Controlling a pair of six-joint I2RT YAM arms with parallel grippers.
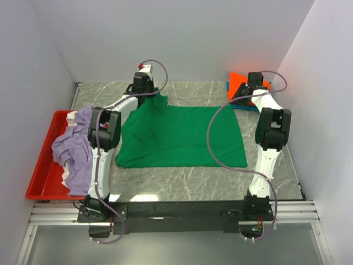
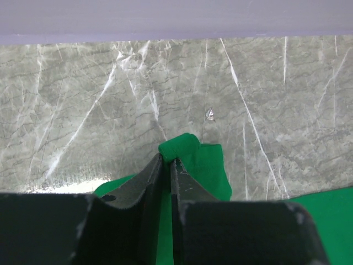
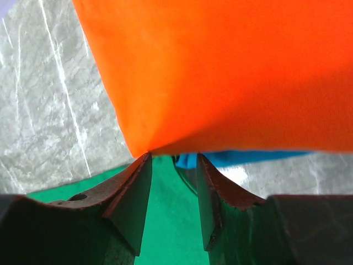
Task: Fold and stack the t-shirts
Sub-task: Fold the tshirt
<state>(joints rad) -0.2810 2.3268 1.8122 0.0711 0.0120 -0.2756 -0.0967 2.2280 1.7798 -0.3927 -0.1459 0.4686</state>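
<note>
The green t-shirt (image 1: pixel 182 135) lies spread flat in the middle of the table. My left gripper (image 1: pixel 144 88) is at its far left corner, shut on a small fold of green cloth (image 2: pixel 179 146) that pokes out past the fingertips (image 2: pixel 162 165). At the shirt's far right corner my right gripper (image 1: pixel 245 91) stands open over green cloth (image 3: pixel 171 221), its tips up against the edge of the orange t-shirt (image 3: pixel 220 72). That shirt lies on the blue t-shirt (image 3: pixel 242 158). The lavender t-shirt (image 1: pixel 77 146) is crumpled in the tray on the left.
A red plastic tray (image 1: pixel 41 176) sits at the table's left edge, with the lavender cloth spilling over its right side. The orange and blue pile (image 1: pixel 240 83) is in the far right corner. Walls close in on three sides.
</note>
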